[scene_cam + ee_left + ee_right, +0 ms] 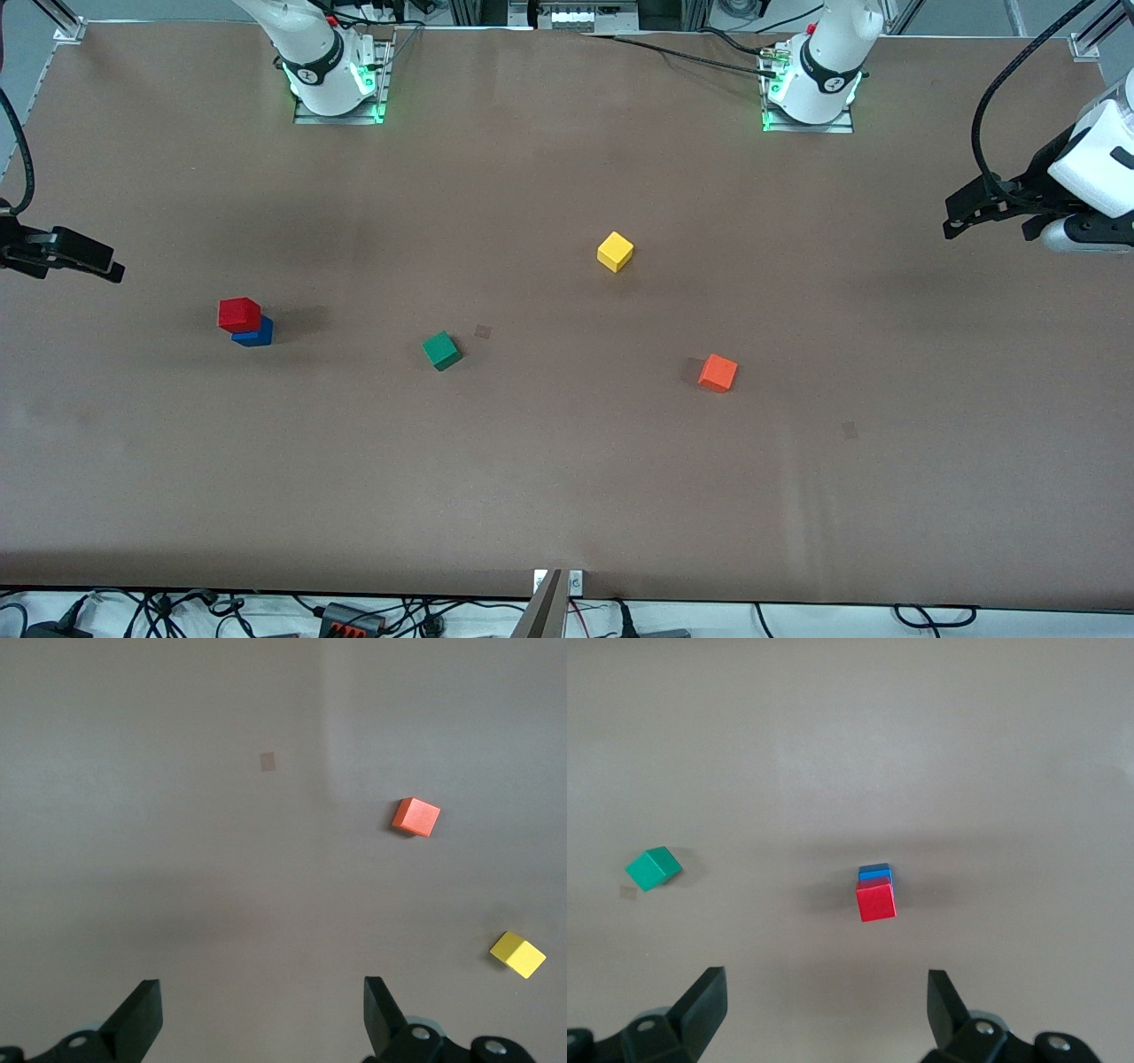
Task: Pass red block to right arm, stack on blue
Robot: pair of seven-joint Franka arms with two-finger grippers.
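Red block [238, 313] atop blue [258, 335]

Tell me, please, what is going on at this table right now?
Nothing is being handled at this moment. The red block sits stacked on the blue cube, toward the right arm's end of the table. The right gripper hangs open and empty above that end, and the left gripper hangs open and empty above the left arm's end. The green cube, yellow cube and orange cube lie apart on the table.
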